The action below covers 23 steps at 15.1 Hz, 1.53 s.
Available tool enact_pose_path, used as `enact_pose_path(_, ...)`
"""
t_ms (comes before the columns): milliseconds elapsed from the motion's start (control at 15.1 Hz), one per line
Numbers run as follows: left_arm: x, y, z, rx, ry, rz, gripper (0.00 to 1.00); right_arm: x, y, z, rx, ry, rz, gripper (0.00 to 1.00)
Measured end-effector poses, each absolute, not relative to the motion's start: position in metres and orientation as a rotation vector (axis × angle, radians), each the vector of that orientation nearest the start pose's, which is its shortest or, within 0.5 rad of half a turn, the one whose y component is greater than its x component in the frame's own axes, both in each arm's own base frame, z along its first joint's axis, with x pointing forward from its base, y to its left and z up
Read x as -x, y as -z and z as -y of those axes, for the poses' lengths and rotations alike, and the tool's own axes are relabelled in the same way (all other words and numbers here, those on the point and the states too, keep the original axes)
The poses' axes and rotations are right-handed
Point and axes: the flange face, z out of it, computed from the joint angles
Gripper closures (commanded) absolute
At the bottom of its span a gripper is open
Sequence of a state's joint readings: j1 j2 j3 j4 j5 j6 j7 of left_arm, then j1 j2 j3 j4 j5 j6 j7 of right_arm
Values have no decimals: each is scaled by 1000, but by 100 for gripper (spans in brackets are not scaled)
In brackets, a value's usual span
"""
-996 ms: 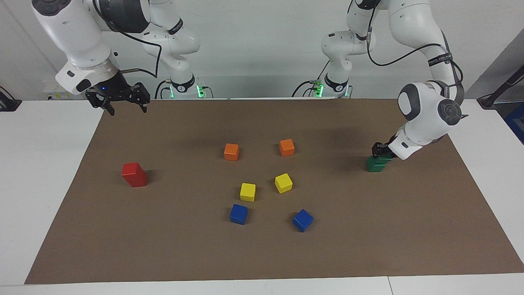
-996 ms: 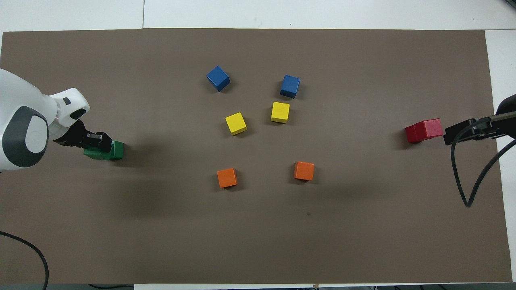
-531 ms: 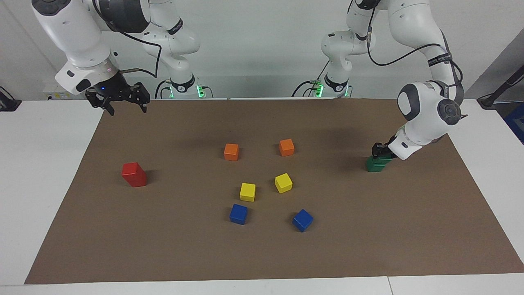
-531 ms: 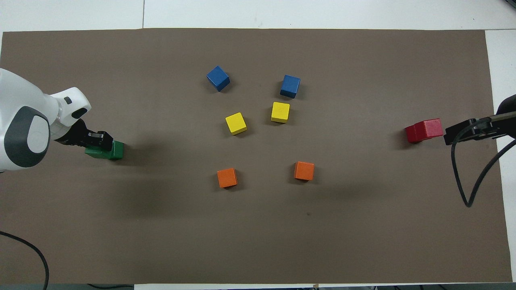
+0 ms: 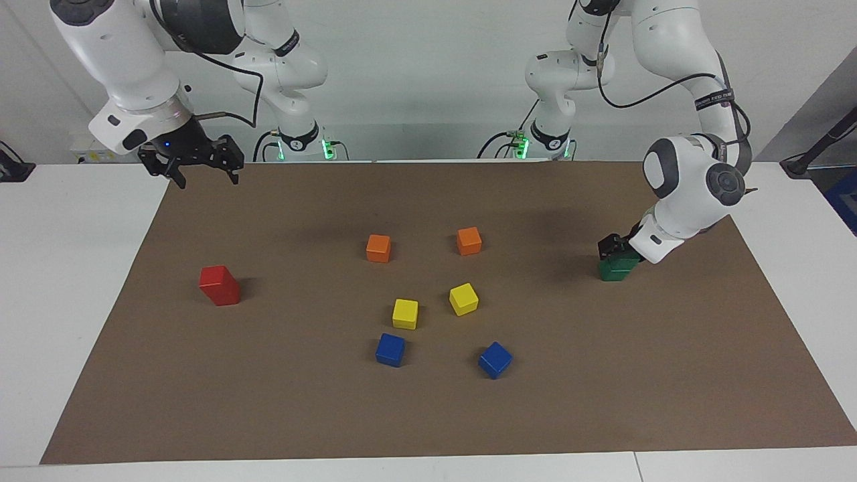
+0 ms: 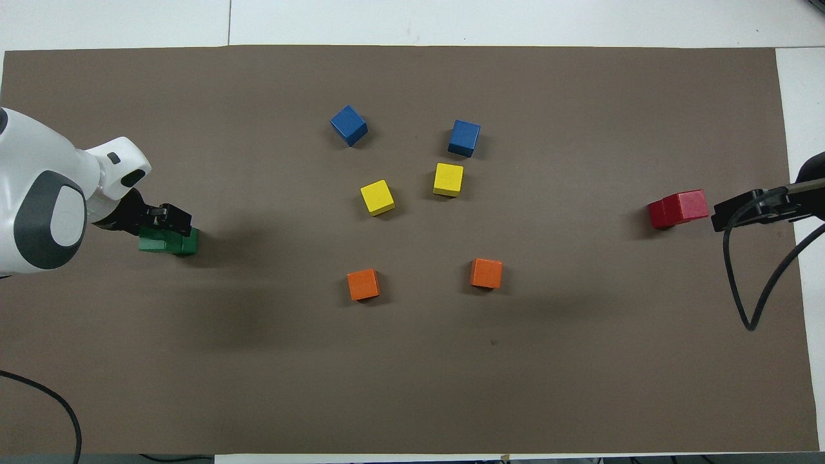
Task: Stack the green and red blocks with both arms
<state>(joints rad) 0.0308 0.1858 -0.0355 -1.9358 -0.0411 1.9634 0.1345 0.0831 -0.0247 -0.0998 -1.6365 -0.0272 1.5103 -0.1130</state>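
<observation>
A brown mat point(image 5: 428, 415) covers a white table point(image 5: 67, 268) before a pale wall point(image 5: 428, 80).

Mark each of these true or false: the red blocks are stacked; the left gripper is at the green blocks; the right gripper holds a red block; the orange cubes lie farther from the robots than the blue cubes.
1. The red blocks stand one on the other. True.
2. The left gripper is at the green blocks. True.
3. The right gripper holds a red block. False: it hangs open and empty over the mat's edge.
4. The orange cubes lie farther from the robots than the blue cubes. False: they lie nearer.
</observation>
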Motion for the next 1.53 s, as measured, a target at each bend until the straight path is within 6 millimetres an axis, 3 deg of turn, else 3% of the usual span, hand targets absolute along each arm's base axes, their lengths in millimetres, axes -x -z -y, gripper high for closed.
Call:
enact_pose_path(398, -563, -483, -3, 3181, -179, -178, 0, -538, -602, 13, 3152, -162, 151, 0)
enact_pose_path(664, -555, -524, -5, 3168, -156, -182, 0, -538, -603, 13, 3152, -161, 151, 0)
enact_pose_path(863, -547, -536, -1, 3165, -145, -195, 0, -538, -603, 13, 3152, -161, 151, 0)
enact_pose_path(1195, -543, -529, 16, 3163, -133, -186, 0, -539, -604, 13, 3153, -151, 152, 0)
enact_pose_path(1527, -543, -551, 21, 3163, -71, -174, 0, -544, -607, 12, 3158, -86, 154, 0)
